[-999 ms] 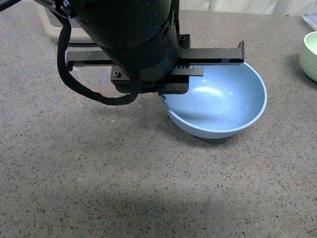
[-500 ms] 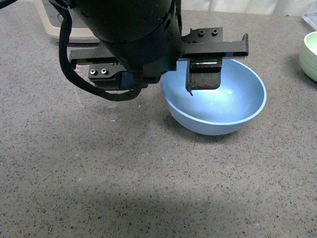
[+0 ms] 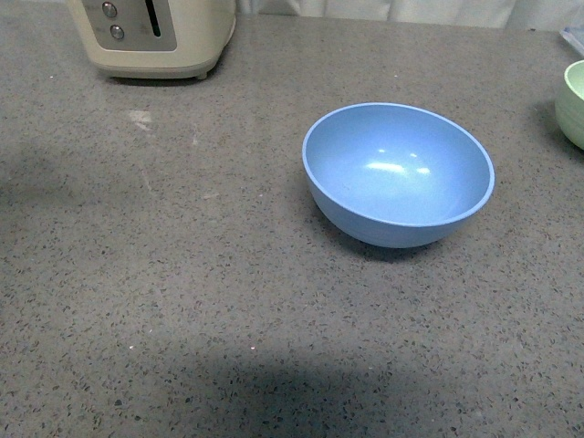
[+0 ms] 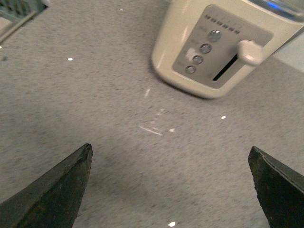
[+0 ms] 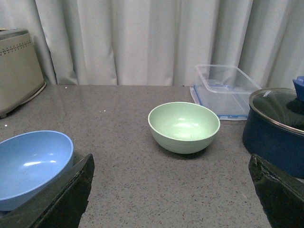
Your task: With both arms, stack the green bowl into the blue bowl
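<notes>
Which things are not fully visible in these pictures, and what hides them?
Green bowl: front view, cut off by the right edge; only a sliver shows.
Toaster: front view, top cut off by the upper edge.
Blue bowl: right wrist view, cut off by the frame edge, partly behind a finger of the right gripper.
Pot: right wrist view, cut off by the frame edge.
Arms: none in the front view.

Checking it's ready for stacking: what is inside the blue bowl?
Nothing shows inside the blue bowl, just light glints; its near inner wall is hidden by the rim.
</notes>
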### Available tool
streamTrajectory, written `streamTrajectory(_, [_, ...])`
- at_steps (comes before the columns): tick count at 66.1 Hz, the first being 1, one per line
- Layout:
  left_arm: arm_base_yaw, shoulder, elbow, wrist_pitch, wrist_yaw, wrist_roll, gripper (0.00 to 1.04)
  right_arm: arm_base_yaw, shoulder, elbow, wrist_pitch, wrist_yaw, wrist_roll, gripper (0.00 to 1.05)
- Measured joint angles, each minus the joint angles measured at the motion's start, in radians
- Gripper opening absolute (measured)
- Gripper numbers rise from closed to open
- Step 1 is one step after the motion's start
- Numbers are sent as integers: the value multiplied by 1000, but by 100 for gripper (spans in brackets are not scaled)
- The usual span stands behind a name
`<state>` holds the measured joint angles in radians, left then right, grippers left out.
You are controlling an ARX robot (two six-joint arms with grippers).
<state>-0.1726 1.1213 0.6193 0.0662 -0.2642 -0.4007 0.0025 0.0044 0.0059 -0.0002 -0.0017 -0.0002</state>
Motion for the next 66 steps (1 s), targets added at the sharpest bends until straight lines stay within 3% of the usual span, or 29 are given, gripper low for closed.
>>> streamTrajectory(14, [31,-307,-215,-88,50,49,98,0,0,0,0,0,0,95])
streamTrajectory(28, [34,-575,-348,-229,38,38,98,0,0,0,0,0,0,95])
streamTrajectory(35, [123,-684,-503,117,233,211,80,0,0,0,0,0,0,95])
streamTrajectory(39, [158,-716,-537,222,249,291,69,0,0,0,0,0,0,95])
streamTrajectory(62, [170,-831,-580,185,264,385,8,0,0,0,0,0,0,95])
streamTrajectory(66, [170,-848,-591,182,264,389,4,0,0,0,0,0,0,95])
